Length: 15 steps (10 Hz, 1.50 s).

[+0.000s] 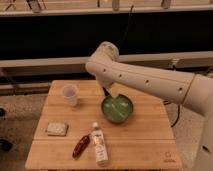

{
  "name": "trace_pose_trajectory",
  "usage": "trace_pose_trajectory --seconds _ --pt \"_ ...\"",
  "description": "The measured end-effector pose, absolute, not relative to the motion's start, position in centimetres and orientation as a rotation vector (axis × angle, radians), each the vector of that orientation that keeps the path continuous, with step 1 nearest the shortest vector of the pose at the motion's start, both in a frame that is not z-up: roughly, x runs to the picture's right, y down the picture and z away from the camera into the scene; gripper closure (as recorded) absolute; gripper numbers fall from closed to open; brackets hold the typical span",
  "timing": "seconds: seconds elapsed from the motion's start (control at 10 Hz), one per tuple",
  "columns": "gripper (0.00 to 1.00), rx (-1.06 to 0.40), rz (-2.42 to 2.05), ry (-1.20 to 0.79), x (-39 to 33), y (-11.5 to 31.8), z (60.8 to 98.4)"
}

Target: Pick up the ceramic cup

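The ceramic cup (70, 94) is small, plain white and has no handle. It stands upright at the back left of the wooden table (145, 142). My white arm reaches in from the right, and its bend is above the table's back middle. The gripper (110, 93) hangs below that bend, over the back left rim of the green bowl (118, 109). It is to the right of the cup and apart from it.
A white bottle (99, 145) lies at the front middle with a red elongated item (80, 146) beside it. A pale flat rectangular packet (56, 129) lies at the front left. A dark wall and rails run behind the table.
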<state>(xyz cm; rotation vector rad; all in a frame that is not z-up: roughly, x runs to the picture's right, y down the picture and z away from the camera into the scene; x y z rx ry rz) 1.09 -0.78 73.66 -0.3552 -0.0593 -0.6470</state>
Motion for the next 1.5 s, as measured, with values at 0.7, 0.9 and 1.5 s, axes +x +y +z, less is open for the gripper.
trace_pose_trajectory --seconds 0.7,0.9,1.5 --pt "0.2 -0.348 -0.738 -0.134 -4.4 -1.9 75.5" --pt "0.2 -0.35 -0.771 -0.16 -6.5 -2.3 76.4" --pt "0.2 -0.349 -0.857 -0.229 -10.5 -2.8 78.6"
